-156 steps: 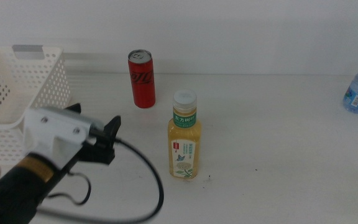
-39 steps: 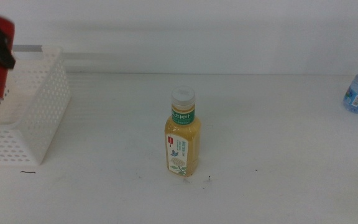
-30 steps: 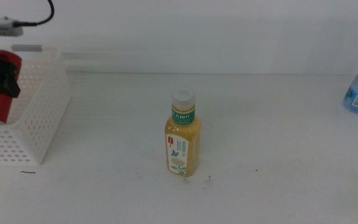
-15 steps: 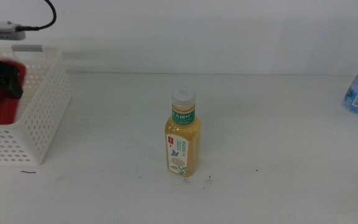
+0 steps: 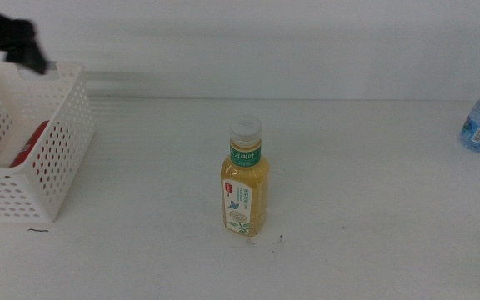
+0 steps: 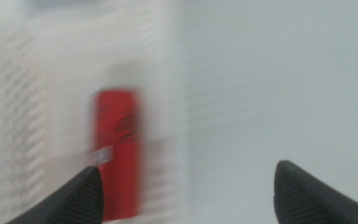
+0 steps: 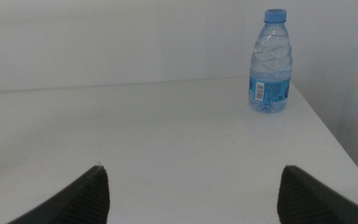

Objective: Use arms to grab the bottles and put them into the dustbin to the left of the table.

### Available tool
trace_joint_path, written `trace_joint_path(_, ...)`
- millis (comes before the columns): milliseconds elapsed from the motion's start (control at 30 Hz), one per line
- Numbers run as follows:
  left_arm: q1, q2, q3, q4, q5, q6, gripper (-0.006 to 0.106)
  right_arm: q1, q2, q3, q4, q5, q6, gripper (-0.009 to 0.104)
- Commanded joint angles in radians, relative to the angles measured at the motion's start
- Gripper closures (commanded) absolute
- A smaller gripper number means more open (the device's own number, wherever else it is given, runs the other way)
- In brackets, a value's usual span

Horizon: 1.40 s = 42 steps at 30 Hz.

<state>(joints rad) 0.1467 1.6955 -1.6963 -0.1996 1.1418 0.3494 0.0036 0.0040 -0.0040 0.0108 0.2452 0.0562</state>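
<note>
— Inside the dustbin (image 5: pixel 52 171), what is that red thing?
— That is the cola can (image 5: pixel 30 142). It lies down in there.
— Where is the left gripper (image 5: pixel 5 42)?
— Up above the dustbin, by its back rim. Its jaws are wide apart and hold nothing.
— And the tea bottle (image 5: pixel 245 178)?
— It stands up on the table (image 5: pixel 365 217), well to the right of the dustbin.
— And the water bottle (image 7: pixel 270 61)?
— Much farther right of the dustbin, near the table's back edge. It stands up too.
— What about the right gripper (image 7: pixel 191 186)?
— It waits well apart from the water bottle. Its jaws are wide apart and empty.
</note>
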Motion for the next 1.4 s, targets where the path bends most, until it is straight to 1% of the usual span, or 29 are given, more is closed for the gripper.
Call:
trace_joint_path(0,-0.085,-0.107,0.092,-0.043,-0.061,0.009,0.007,-0.005,-0.004,0.004,-0.011,-0.007,-0.004,0.002)
trace_joint_path(67,-0.171,-0.22,0.224,-0.063,-0.19,0.012,0.007,-0.005,-0.004,0.004,-0.011,-0.007,-0.004,0.002)
trace_joint_path(200,-0.353,-0.44,0.536,-0.063,-0.471,0.017,0.007,-0.005,-0.004,0.004,-0.011,-0.007,-0.004,0.002)
trace_joint_path(267,-0.434,-0.536,0.678,-0.077,-0.641,0.017,0.007,-0.005,-0.004,0.004,-0.011,-0.007,-0.004,0.002)
trace_joint_path(467,-0.617,-0.757,1.106,-0.134,-1.101,0.015,0.007,-0.005,-0.004,0.004,-0.011,-0.007,-0.004,0.002)
trace_joint_path(567,-0.716,-0.838,1.302,-0.123,-1.342,0.015,0.007,-0.005,-0.004,0.004,-0.011,-0.007,-0.004,0.002)
trace_joint_path(667,-0.815,-0.857,1.477,-0.1,-1.603,-0.028,0.007,-0.005,-0.004,0.004,-0.011,-0.007,-0.004,0.002)
trace_joint_path(733,-0.861,-0.831,1.564,-0.078,-1.762,-0.067,0.007,-0.005,-0.004,0.004,-0.011,-0.007,-0.004,0.002)
trace_joint_path(833,-0.888,-0.747,1.615,-0.078,-1.841,-0.099,0.007,-0.005,-0.004,0.004,-0.011,-0.007,-0.004,0.002)
trace_joint_path(933,-0.886,-0.62,1.615,-0.072,-1.925,-0.138,0.007,-0.005,-0.004,0.004,-0.011,-0.007,-0.004,0.002)
trace_joint_path(1000,-0.886,-0.534,1.615,-0.038,-2.031,-0.195,0.007,-0.005,-0.004,0.004,-0.011,-0.007,-0.004,0.002)
trace_joint_path(1100,-0.886,-0.378,1.608,-0.01,-2.167,-0.278,0.007,-0.005,-0.004,0.004,-0.011,-0.007,-0.004,0.002)
trace_joint_path(1233,-0.886,-0.193,1.572,0.036,-2.303,-0.349,0.007,-0.005,-0.004,0.004,-0.011,-0.007,-0.004,0.002)
trace_joint_path(1300,-0.886,-0.118,1.553,0.055,-2.363,-0.369,0.007,-0.005,-0.004,0.004,-0.011,-0.007,-0.004,0.002)
trace_joint_path(1367,-0.886,-0.05,1.523,0.06,-2.363,-0.398,0.007,-0.005,-0.004,0.004,-0.011,-0.007,-0.004,0.002)
